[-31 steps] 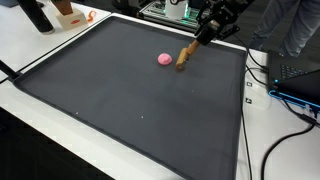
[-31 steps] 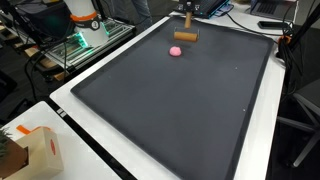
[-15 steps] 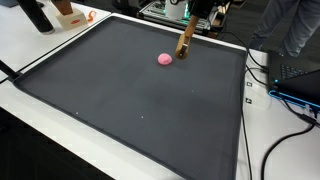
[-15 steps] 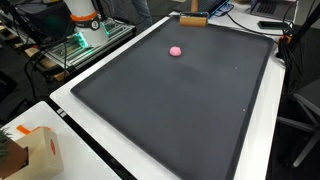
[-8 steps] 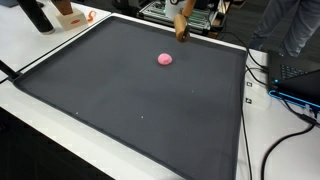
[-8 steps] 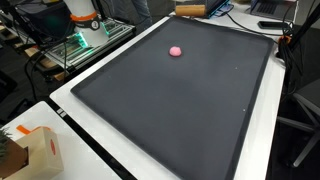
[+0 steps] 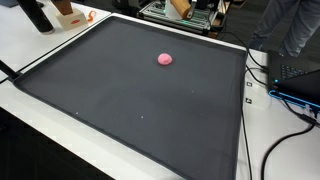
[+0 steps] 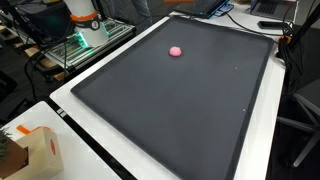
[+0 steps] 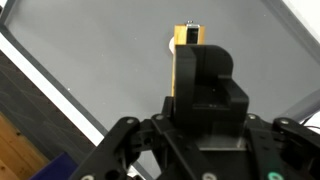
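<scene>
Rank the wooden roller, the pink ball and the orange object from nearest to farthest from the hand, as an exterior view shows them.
1. wooden roller: gripped in the hand, at the picture's top edge.
2. pink ball: on the black mat, near its far edge.
3. orange object: off the mat, beyond its far left corner.

A robotics lab: loose cables point(image 7: 256, 66) trail over the white tabletop point(image 7: 45, 55), beside a black mat point(image 7: 150, 105) and a rack of lit electronics point(image 8: 75, 45).
</scene>
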